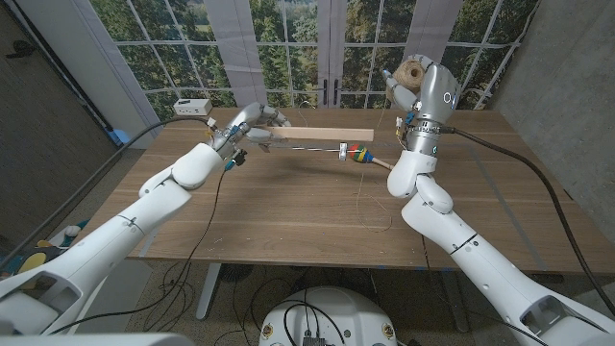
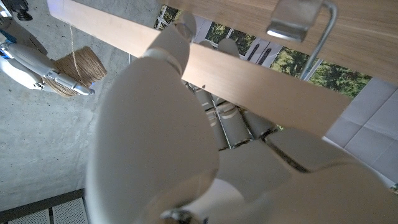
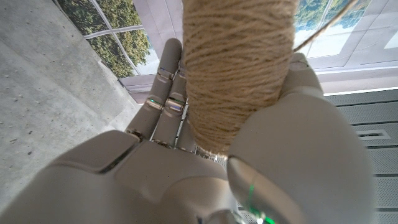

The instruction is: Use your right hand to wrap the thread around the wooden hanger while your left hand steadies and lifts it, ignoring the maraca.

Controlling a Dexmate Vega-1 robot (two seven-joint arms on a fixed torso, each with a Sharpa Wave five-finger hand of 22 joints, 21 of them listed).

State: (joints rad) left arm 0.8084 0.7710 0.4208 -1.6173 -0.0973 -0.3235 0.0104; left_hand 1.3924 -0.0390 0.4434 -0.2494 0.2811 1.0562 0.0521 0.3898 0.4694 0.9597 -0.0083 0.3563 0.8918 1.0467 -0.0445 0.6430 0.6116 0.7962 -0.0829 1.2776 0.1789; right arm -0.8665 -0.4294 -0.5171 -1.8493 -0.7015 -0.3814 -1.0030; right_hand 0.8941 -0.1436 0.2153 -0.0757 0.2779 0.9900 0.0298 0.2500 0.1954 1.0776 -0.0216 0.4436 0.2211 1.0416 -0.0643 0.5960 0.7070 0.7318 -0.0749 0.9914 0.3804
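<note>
My left hand (image 1: 248, 125) grips one end of the wooden hanger (image 1: 322, 135) and holds it level above the far part of the table. The same pale bar (image 2: 249, 84) crosses the left wrist view over my left hand (image 2: 186, 155), with the hanger's metal hook (image 2: 311, 31) beside it. My right hand (image 1: 428, 86) is raised high at the far right and grips a spool of brown twine (image 1: 413, 70). The spool (image 3: 233, 68) sits between my right hand's (image 3: 186, 168) fingers and thumb. A thin thread (image 1: 398, 130) runs down from the spool.
A colourful maraca (image 1: 363, 157) lies on the table under the hanger's right end. A small white box (image 1: 192, 106) sits at the far left corner of the wooden table (image 1: 288, 211). Windows stand behind the table.
</note>
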